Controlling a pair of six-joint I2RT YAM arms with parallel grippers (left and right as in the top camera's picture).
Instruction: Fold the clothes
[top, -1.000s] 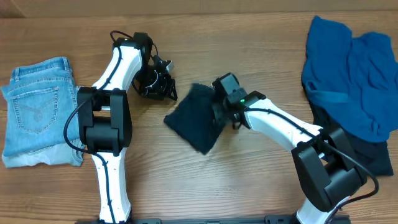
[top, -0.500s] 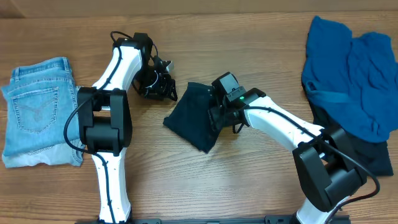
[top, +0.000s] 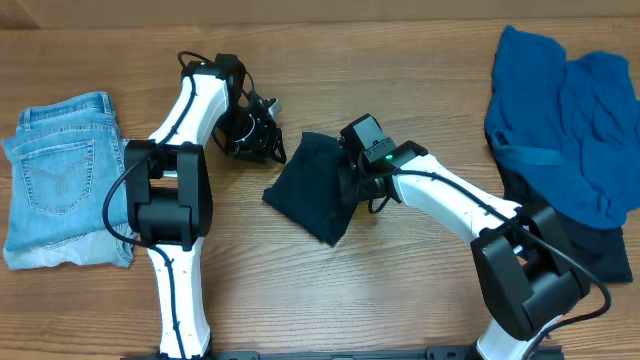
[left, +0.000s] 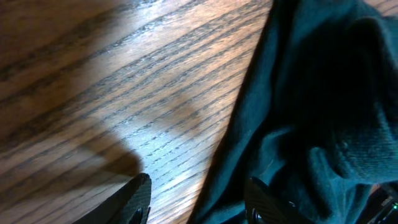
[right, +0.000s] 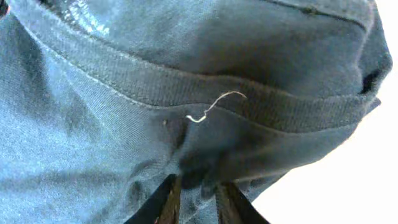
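**Dark garment dragged slightly left, right claw clamped on it**

Since a second ago the dark garment (top: 308, 190) has shifted a touch left and bunched narrower. The right claw (top: 352, 185) went with it; the left arm is unchanged. The garment lies crumpled mid-desk, with a hem and a loose white thread (right: 214, 106) showing in the right wrist view. The right claw (right: 196, 198) has its fingers nearly together, pinching a fold of the fabric. The left claw (left: 196, 199) has its fingers apart and sits low at the garment's upper-left edge, gripping nothing. Folded jeans (top: 60, 180) lie far left on the desk (top: 400, 300). A blue clothes pile (top: 560, 120) is far right, over a black garment (top: 592, 250).
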